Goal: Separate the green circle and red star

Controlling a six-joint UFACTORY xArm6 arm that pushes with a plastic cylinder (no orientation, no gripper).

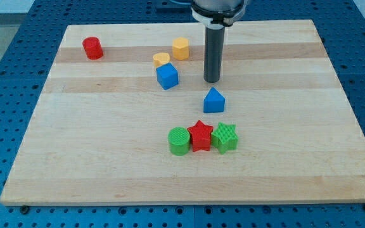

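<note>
the arm has no pincer, only a rod; its tip (212, 80) sits well above the red star (200, 135) toward the view's top, touching nothing. green circle (179, 140) touches the star's left side, green star (224, 137) its right. blue triangular block (214, 100) lies between tip and star. risk: a straight push down drags that blue block into the row, or shifts all three together. no readable writing or brands.

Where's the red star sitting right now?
The red star sits low in the view's centre, wedged in a row between the green circle on its left and the green star on its right, touching both; my tip is well above it.
</note>
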